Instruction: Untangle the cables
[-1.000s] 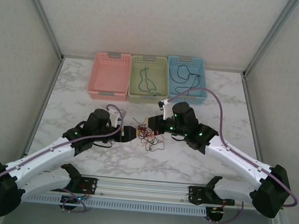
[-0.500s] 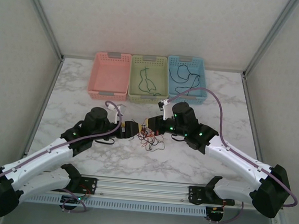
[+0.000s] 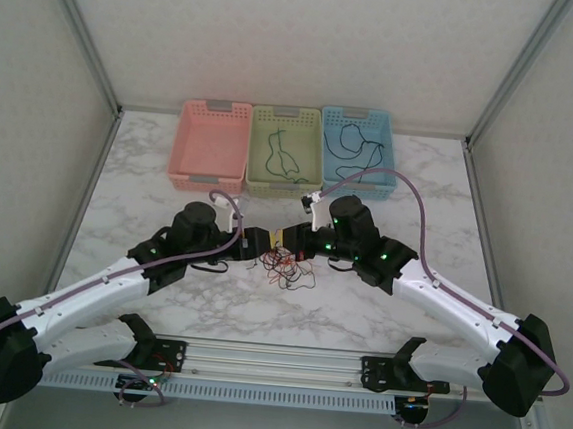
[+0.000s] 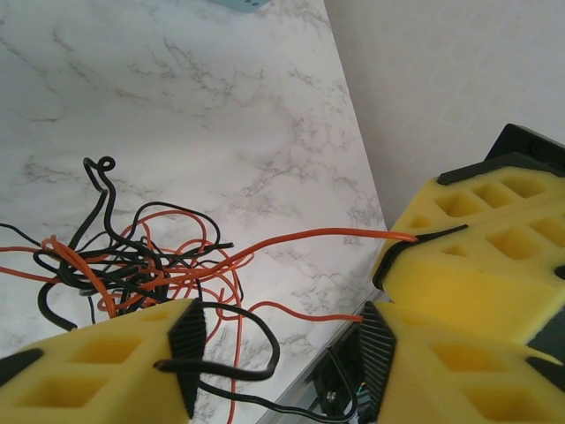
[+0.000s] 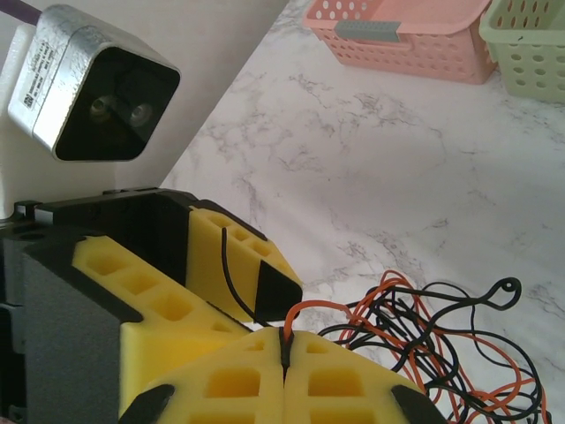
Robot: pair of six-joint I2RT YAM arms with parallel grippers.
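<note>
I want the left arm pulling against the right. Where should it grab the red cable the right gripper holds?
Probably mid-span on the red cable, between the right gripper and the tangle. That stretch runs nearly straight and bare, apart from the black loops. The open left gripper already faces it, but roll the wrist about a quarter turn first, advance straight ahead with one finger on each side, then close across it.
</note>
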